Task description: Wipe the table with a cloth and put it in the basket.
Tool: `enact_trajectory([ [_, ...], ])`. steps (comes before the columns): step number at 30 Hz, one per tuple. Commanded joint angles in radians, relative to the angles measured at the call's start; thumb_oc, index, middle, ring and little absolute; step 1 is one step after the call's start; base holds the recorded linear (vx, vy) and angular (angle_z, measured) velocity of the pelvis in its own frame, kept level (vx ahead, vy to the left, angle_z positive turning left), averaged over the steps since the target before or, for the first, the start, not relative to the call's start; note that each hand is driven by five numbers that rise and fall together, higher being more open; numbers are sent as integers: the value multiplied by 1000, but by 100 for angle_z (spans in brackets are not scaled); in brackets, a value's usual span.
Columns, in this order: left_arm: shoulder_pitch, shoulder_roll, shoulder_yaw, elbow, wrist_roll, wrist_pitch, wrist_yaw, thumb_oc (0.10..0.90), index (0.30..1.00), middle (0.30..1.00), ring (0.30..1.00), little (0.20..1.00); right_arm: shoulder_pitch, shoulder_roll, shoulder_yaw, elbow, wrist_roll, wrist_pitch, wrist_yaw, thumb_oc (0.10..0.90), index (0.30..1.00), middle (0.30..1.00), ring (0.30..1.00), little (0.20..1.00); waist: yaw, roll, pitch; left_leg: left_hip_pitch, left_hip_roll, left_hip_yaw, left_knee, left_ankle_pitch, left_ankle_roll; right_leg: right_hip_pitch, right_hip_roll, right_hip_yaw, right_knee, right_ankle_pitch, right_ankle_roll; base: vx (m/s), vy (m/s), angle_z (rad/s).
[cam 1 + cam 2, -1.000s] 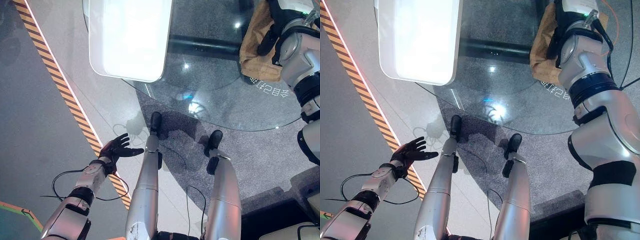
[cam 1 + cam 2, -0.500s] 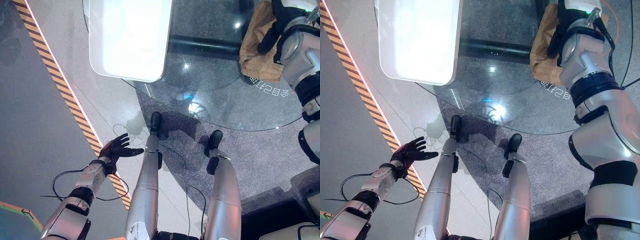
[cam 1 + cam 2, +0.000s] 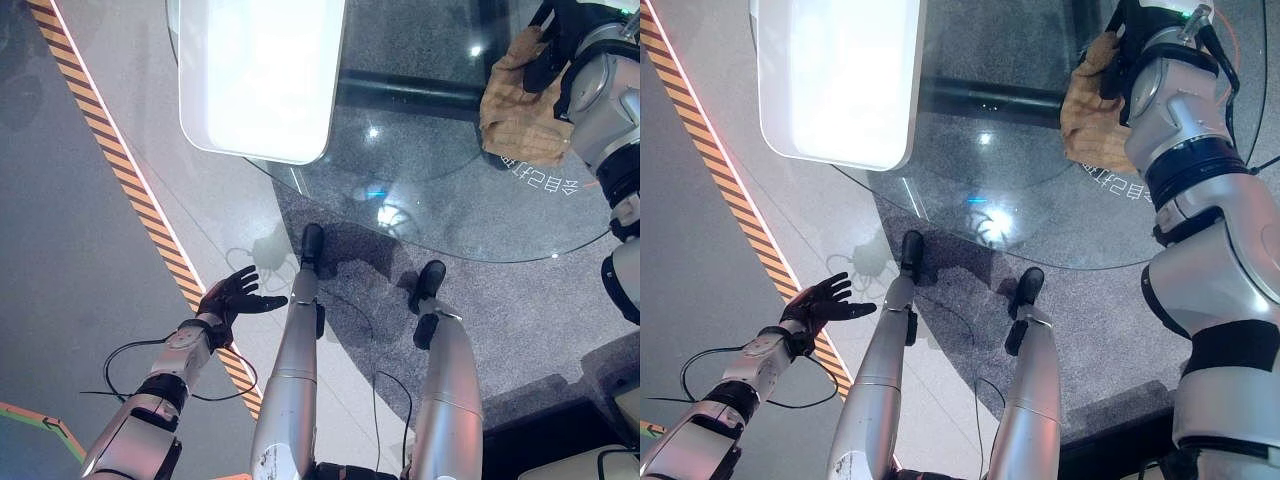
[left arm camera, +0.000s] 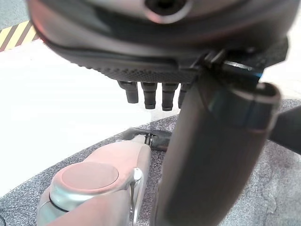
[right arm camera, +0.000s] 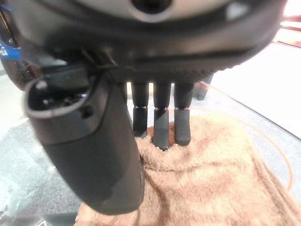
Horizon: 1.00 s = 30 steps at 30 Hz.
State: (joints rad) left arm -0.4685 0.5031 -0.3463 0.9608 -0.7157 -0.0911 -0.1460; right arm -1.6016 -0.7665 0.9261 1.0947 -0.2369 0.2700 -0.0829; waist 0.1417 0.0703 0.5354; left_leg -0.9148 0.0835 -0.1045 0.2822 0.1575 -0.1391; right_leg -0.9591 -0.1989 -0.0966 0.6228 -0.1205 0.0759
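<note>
The right hand rested on the tan cloth, its fingers straight and pressing down into the fluffy fabric just beyond the thumb, gripping nothing. The cloth lay bunched on the glass table directly beneath that hand. The left hand hung low, well away from the cloth, fingers spread and empty.

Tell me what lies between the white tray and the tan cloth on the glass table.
Bare glass table: nothing stands between the white rectangular tray and the tan fluffy cloth, as the left eye view shows.
</note>
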Motion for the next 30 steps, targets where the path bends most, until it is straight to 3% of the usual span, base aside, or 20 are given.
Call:
enact_trajectory([
  [1, 64, 44, -6, 4, -38, -17, -16, 800, 900, 900, 900, 900, -47, -79, 66, 12, -12, -7, -5, 100, 300, 300, 300, 200, -2, 31, -15, 2, -106, 50, 84, -124, 120, 31, 83, -70, -136, 69, -41, 0, 0, 0],
  [30, 56, 35, -16, 0, -37, -14, -9, 800, 900, 900, 900, 900, -37, -50, 69, -65, -38, -55, -36, 100, 300, 300, 300, 200, -4, 33, -15, 4, -113, 52, 77, -122, 122, 31, 85, -68, -147, 77, -36, 0, 0, 0],
])
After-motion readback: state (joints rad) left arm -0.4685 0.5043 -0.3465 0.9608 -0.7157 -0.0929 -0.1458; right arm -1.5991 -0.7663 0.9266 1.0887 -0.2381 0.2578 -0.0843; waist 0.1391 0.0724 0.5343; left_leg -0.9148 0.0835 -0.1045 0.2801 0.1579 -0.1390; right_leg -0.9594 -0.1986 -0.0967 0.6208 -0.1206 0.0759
